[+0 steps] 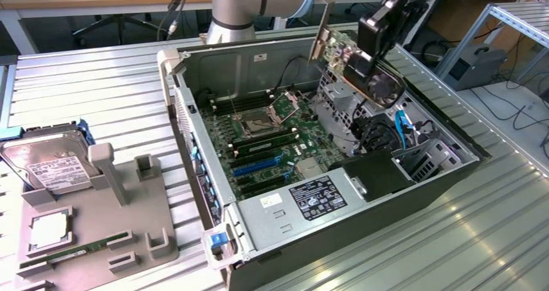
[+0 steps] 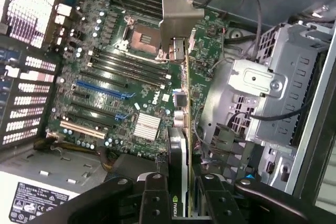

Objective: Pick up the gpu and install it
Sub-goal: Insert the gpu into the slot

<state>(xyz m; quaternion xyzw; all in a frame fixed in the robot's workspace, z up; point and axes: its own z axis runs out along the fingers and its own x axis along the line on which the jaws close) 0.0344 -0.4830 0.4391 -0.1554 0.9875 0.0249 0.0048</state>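
Observation:
The gpu (image 1: 359, 65) hangs in the air above the open computer case (image 1: 197, 143), over its drive-cage side and tilted, with its silvery end bracket (image 1: 321, 33) pointing up and away. My gripper (image 1: 382, 37) is shut on the card's black-faced end. In the wrist view I see the gpu (image 2: 178, 140) edge-on between my two black fingers (image 2: 155, 195), its bracket (image 2: 176, 14) out in front over the green motherboard (image 2: 105, 66). The blue expansion slot (image 2: 100, 85) lies below and to one side of the card, apart from it.
A grey fixture tray (image 1: 128, 207) at the exterior view's left holds a hard drive (image 1: 47, 166), a processor (image 1: 51, 230) and a RAM stick (image 1: 64, 255). Inside the case are the power supply (image 1: 317, 198), the metal drive cage (image 2: 273, 82) and loose cables (image 1: 403, 127).

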